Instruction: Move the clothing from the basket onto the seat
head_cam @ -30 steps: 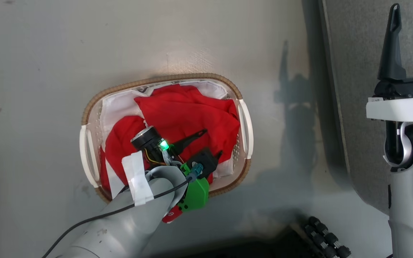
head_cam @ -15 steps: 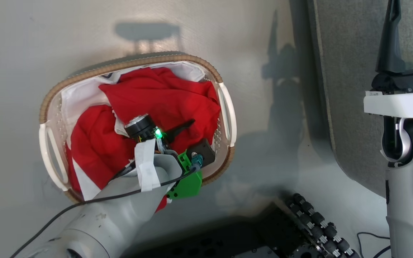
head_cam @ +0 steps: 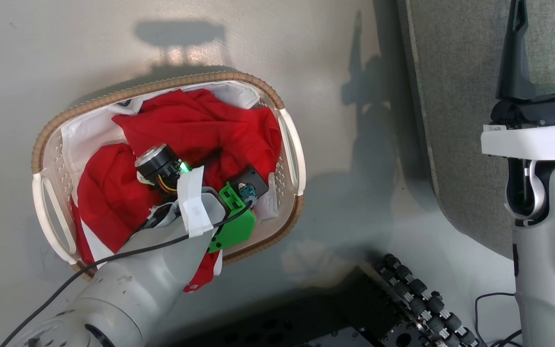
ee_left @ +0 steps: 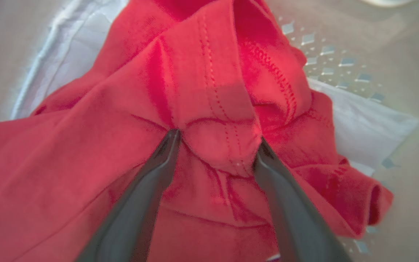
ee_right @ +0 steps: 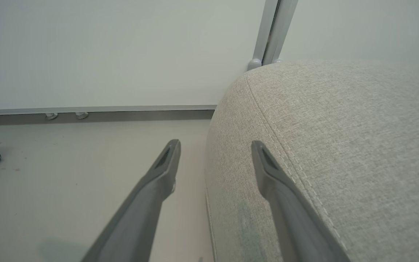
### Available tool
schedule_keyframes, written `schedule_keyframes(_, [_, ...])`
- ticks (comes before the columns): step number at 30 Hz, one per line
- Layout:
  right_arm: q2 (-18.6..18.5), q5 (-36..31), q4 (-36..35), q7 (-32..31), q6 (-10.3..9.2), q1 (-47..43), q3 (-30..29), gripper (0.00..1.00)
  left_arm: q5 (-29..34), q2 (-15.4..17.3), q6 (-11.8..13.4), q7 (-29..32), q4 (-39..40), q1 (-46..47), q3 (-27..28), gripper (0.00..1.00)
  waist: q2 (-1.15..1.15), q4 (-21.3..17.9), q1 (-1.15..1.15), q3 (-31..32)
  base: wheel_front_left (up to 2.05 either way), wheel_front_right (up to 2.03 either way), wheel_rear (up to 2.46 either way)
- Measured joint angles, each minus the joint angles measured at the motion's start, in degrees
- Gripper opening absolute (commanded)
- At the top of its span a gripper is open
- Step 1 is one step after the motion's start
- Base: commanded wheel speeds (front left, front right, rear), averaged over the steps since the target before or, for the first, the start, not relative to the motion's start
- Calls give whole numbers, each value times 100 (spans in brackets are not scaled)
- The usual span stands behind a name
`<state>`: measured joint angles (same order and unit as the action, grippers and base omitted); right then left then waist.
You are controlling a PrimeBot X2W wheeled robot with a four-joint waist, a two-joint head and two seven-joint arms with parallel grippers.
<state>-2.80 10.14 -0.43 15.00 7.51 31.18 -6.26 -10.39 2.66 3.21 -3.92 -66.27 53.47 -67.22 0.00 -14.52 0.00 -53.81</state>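
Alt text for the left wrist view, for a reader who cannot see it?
The open left pincer straddles a raised, stitched fold of the red clothing. Behind it show a white liner and the perforated wall of the basket.

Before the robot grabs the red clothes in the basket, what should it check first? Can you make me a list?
1. Left gripper at the clothing: ok, its fingers press into the red fabric.
2. Fabric between the fingers: ok, a stitched fold bulges there.
3. No white liner in the pinch: ok, it lies off to the side.
4. Left gripper shut on the fold: not ok, it is open.
5. Right gripper out of the way: ok, open by the seat, apart from the basket.
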Motion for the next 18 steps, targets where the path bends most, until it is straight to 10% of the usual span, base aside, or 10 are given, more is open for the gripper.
schedule_keyframes(2, [-1, 0, 11, 0, 0, -2, 1, 100, -81, 0, 13, 35, 7, -1, 10, 4, 0, 0, 0, 13, 0, 0, 0])
schedule_keyframes(3, [0, 1, 19, 0, 0, -2, 1, 100, -110, 1, 15, 37, 22, -1, 3, 0, 0, 1, 0, 23, 0, 0, 0])
schedule_keyframes(18, [1, -87, 290, 0, 0, -134, -71, 100, -890, 4, -146, -837, 235, -217, 308, 0, 0, 231, 0, 602, 0, 0, 0])
